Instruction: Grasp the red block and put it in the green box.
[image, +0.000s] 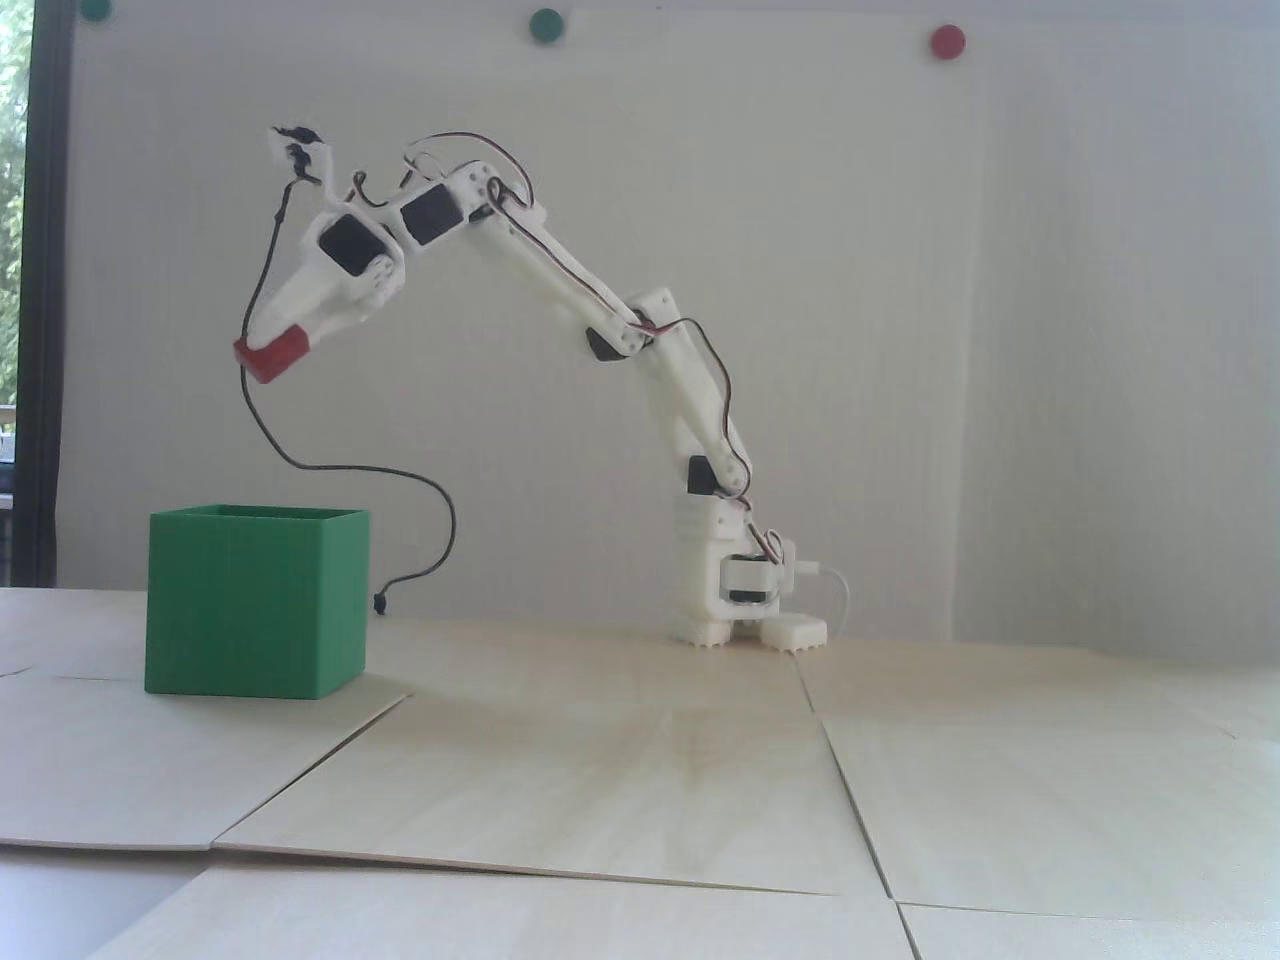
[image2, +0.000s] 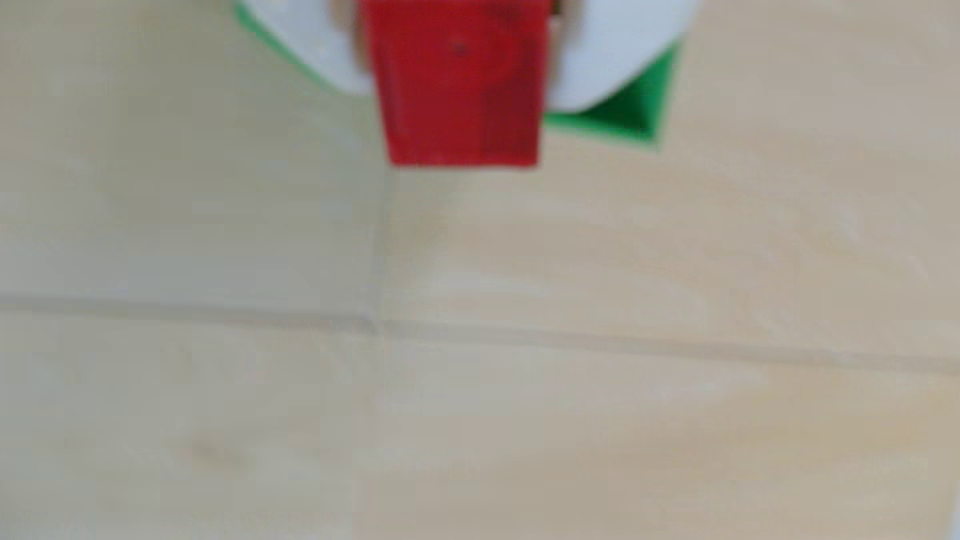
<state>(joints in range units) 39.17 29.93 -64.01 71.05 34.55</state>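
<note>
Pale wooden panels of the desk (image: 640, 800) fill the foreground of the fixed view, their seams running toward the back, and they are bare around the robot so that nothing obstructs the swing of the arm. Further back on the left stands the green box (image: 255, 600), open side up, which is what lets it receive something from above. The white arm (image: 600, 300) rises from its base near the wall and reaches over to the left, with the pincer (image: 272, 352) angled downward and clamped on the red block (image: 272, 357), which hangs in the air well above the box's opening and roughly over it. That height looks chosen to clear the thin rim before any lowering or release; I judge the carry nearly done and the drop still to come. A dark cable (image: 300, 460) droops from the wrist down behind the box and could, in my view, snag on it. In the wrist view, blurred throughout, the red block (image2: 460, 88) sits at the top centre between the two white fingers (image2: 608, 57), pressed from both sides. Behind them a corner of the green box (image2: 634, 114) peeks out, so the block is near the opening, though whether it is centred I cannot tell.
</note>
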